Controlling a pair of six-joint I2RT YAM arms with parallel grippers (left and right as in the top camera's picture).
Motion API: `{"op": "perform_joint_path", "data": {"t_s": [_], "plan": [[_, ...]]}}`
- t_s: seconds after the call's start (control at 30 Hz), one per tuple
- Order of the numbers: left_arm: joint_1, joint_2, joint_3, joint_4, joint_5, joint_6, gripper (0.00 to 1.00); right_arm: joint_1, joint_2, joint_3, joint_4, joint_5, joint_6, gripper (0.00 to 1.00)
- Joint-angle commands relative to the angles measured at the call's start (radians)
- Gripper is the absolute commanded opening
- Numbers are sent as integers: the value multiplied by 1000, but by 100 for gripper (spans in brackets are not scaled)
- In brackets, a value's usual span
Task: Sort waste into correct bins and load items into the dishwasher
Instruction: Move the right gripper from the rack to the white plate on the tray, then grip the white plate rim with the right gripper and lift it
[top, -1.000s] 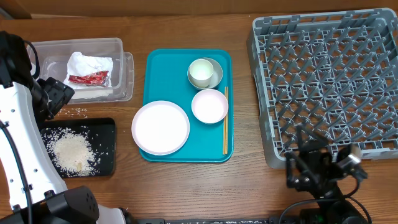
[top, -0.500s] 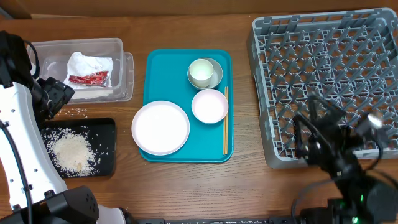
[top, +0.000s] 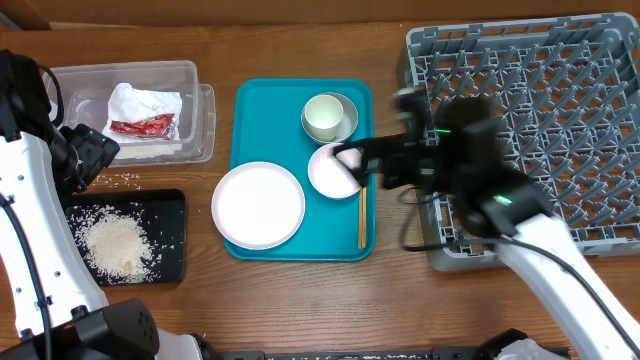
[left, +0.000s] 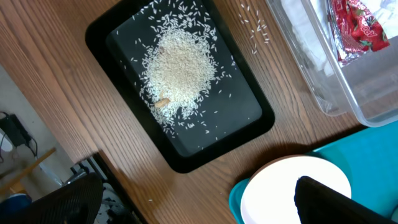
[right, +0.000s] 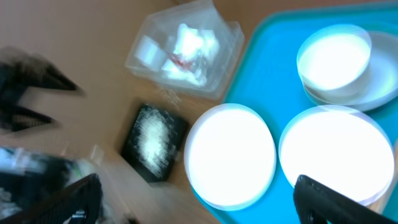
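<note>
the right gripper (top: 347, 163) has swung from beside the rack (top: 560, 90) to above the small white bowl (top: 325, 180), jaws wide and empty; loading dishes looks next.

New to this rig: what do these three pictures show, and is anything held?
Two robot arms with two-finger grippers work at a table. One picture looks down from above; the others come from a camera on each wrist. A clear tub holds napkins and a red wrapper; a black tray holds rice. A teal tray carries a plate, small white bowl, cup nested in a grey-green bowl, and chopsticks. A dish rack sits right of it. The left gripper and right gripper are open, holding nothing; the right one is above the teal tray.
</note>
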Motion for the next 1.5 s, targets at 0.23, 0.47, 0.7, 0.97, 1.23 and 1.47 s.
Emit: {"op": "perform_joint_path", "data": {"t_s": [0.23, 0.47, 0.7, 0.97, 1.23, 1.47], "plan": [[2, 1, -5, 2, 0, 19, 100, 279, 336, 261, -316, 291, 39, 100], [2, 1, -5, 2, 0, 19, 100, 335, 424, 261, -248, -13, 116, 100], [2, 1, -5, 2, 0, 19, 100, 340, 432, 261, -251, 224, 219, 86], [2, 1, -5, 2, 0, 19, 100, 340, 475, 261, -295, 435, 554, 76], [2, 1, -5, 2, 0, 19, 100, 348, 582, 260, -246, 436, 625, 63], [2, 1, -5, 2, 0, 19, 100, 353, 644, 260, -243, 435, 639, 61]]}}
